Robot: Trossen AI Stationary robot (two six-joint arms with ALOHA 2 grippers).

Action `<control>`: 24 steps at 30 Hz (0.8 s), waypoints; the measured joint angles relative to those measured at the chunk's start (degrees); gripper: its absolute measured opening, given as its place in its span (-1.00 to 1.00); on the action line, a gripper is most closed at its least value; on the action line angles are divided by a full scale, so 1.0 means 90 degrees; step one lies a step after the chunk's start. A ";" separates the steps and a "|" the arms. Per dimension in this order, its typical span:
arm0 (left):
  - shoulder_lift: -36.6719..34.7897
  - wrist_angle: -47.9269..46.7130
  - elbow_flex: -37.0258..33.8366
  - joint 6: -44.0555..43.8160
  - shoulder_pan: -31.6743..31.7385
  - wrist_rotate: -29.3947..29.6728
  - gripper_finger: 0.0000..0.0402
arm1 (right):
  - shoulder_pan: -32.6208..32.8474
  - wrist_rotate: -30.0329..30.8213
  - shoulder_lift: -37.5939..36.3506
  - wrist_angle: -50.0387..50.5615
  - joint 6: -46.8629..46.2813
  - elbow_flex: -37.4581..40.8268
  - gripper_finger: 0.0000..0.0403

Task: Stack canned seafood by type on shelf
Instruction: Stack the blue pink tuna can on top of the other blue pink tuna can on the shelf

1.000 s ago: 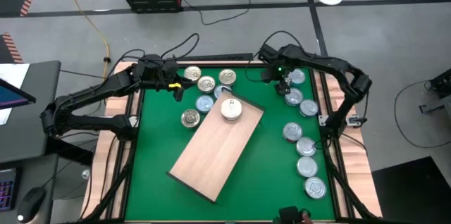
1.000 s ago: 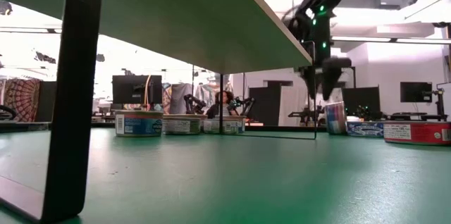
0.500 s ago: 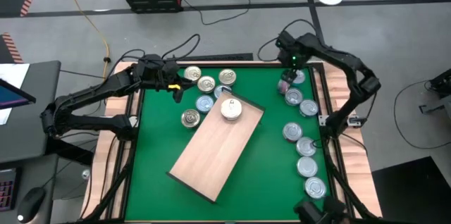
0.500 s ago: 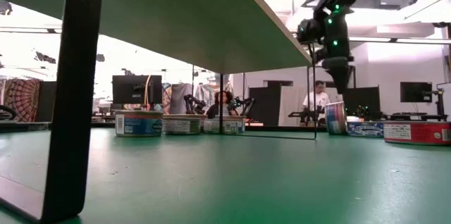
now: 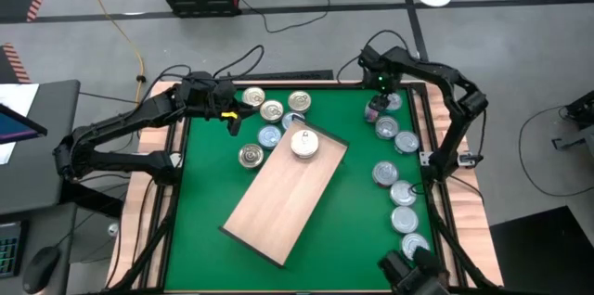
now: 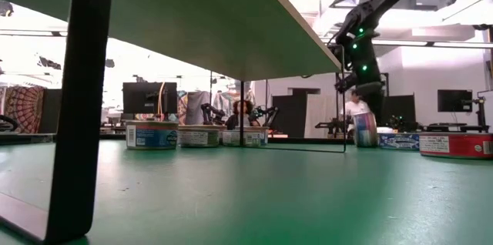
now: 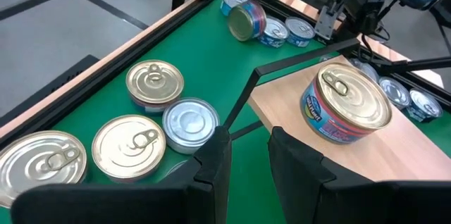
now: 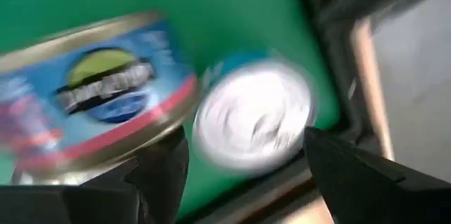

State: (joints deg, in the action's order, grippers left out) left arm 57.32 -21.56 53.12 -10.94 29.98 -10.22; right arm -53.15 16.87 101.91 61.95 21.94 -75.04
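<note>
The tan wooden shelf (image 5: 278, 204) stands on black legs across the table's middle and carries one gold-lidded tin (image 5: 304, 144) (image 7: 345, 103) at its far end. Several gold and silver tins (image 5: 272, 109) lie flat by the far left edge. My left gripper (image 5: 232, 117) (image 7: 246, 155) waits open beside them. My right gripper (image 5: 376, 106) (image 8: 243, 171) is open at the far right corner, low over a blue-labelled tin (image 7: 246, 20) (image 6: 366, 129) standing tilted on its rim. Its fingers are above a silver-lidded tin (image 8: 254, 111). My right gripper comes from above, pointing down, with the tilted tin's blue label side (image 8: 95, 97) just outside one finger (image 8: 158, 175). I cannot tell whether that finger touches the tin; the picture is blurred there.
A row of silver-lidded tins (image 5: 403, 193) runs along the table's right edge, from the far corner to the near one. A raised wooden rim (image 5: 176, 193) frames the green table. The shelf's black leg (image 6: 85, 99) stands close in the low view. People show in the room behind.
My right gripper has risen and swung a little toward the table's far right corner, then come back down over the tilted tin. The tin has stayed on its rim.
</note>
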 joint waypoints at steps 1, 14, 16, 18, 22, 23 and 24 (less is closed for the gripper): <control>0.0000 -0.0003 0.0000 0.0000 0.0002 0.0000 -0.55 | 0.0000 -0.0001 0.0022 -0.0290 0.0141 0.0047 0.54; -0.0002 -0.0005 0.0000 -0.0254 0.0000 0.0019 -0.55 | 0.0671 0.0316 0.0044 -0.2297 0.1475 -0.0052 0.54; -0.0002 -0.0019 0.0000 -0.0345 0.0000 0.0017 -0.55 | 0.0680 0.0197 -0.0056 -0.1981 0.0627 -0.0191 0.54; -0.0002 -0.0073 0.0000 -0.0375 0.0002 0.0010 -0.55 | 0.0673 -0.0346 -0.0267 -0.1678 -0.0415 -0.0246 0.54; -0.0002 -0.0166 0.0000 -0.0381 0.0001 0.0001 -0.55 | 0.0495 -0.2331 -0.0686 -0.1413 -0.1665 -0.0159 0.54; -0.0002 -0.0166 0.0000 -0.0381 0.0000 0.0002 -0.55 | 0.0461 -0.2614 -0.0790 -0.1479 -0.1787 -0.0048 0.54; -0.0002 -0.0166 0.0000 -0.0369 0.0002 0.0002 -0.55 | 0.0445 -0.2693 -0.0893 -0.1546 -0.1868 0.0087 0.54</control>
State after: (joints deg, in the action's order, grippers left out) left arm 57.30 -23.05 53.12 -14.26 30.00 -10.20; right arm -49.14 -7.37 93.88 48.04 5.13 -74.26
